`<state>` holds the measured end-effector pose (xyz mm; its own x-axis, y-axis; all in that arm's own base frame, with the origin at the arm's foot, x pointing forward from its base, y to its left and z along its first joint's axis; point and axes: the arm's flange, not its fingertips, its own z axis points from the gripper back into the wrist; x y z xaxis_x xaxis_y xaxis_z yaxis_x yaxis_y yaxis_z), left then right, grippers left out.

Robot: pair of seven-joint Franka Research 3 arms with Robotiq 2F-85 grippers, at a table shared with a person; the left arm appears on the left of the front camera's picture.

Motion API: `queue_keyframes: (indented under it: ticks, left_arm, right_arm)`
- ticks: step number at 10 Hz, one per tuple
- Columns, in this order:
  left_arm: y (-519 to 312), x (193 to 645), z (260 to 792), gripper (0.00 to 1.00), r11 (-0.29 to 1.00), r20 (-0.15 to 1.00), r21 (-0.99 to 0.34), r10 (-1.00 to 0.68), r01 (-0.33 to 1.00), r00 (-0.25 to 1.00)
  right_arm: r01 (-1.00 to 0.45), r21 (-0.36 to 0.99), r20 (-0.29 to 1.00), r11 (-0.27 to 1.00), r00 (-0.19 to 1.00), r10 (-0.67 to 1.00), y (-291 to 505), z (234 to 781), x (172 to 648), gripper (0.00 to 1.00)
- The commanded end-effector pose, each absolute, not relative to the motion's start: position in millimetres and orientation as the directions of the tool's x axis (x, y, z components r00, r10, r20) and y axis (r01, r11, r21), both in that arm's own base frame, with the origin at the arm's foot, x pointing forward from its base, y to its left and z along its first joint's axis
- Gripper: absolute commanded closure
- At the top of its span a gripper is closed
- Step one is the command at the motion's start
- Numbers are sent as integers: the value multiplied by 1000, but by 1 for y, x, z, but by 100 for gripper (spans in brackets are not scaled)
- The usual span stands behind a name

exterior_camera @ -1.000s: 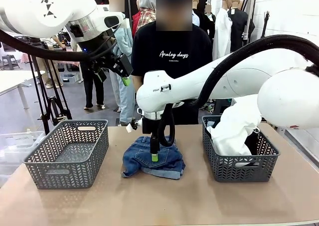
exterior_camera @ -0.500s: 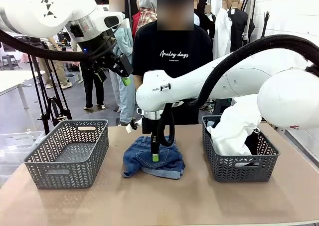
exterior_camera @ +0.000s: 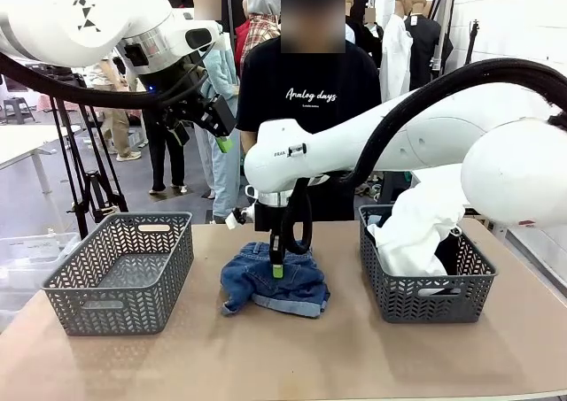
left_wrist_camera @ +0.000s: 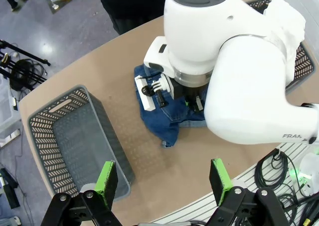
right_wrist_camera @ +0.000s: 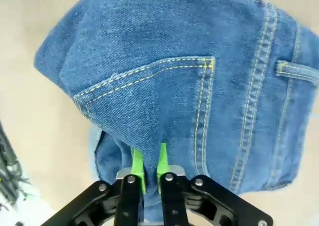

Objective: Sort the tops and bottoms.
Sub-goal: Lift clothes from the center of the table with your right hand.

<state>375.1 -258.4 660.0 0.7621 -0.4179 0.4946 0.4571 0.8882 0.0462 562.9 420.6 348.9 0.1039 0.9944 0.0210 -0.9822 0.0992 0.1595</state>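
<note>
The bottoms, blue denim shorts (exterior_camera: 275,283), lie at mid-table between two baskets. My right gripper (exterior_camera: 277,270) points down onto them and is shut, pinching a fold of denim at a back pocket (right_wrist_camera: 149,94); its green pads (right_wrist_camera: 136,167) press together on the cloth. A white top (exterior_camera: 416,224) spills out of the right basket (exterior_camera: 425,299). My left gripper (exterior_camera: 224,142) hangs high above the table's back left, open, with nothing between its green fingers (left_wrist_camera: 106,178). From there it looks down on the shorts (left_wrist_camera: 167,123).
An empty grey basket (exterior_camera: 120,268) stands at the table's left. A person in a black printed T-shirt stands behind the far edge, close to my right arm. Bare tabletop (exterior_camera: 283,357) runs along the front.
My right gripper has closed on the denim and risen slightly, drawing the cloth up into a bunch. The left arm has not moved.
</note>
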Motion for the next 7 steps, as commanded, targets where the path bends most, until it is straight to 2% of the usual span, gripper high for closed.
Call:
queue_keyframes:
  ticks: [1, 3, 5, 7]
  left_arm:
    - [-257, 376, 660, 4, 890, 499, 45, -414, 455, 761]
    - [-257, 376, 660, 4, 890, 499, 45, -414, 455, 761]
    - [-257, 376, 660, 4, 890, 499, 45, -414, 455, 761]
    - [-257, 376, 660, 4, 890, 499, 45, -414, 455, 761]
  right_arm:
    - [-983, 139, 108, 118, 133, 985, 391, 377, 546, 100]
    - [-991, 62, 175, 119, 128, 976, 363, 436, 526, 100]
    - [-983, -85, 176, 163, 146, 973, 355, 491, 495, 100]
    - [-974, -157, 187, 163, 133, 973, 354, 511, 479, 100]
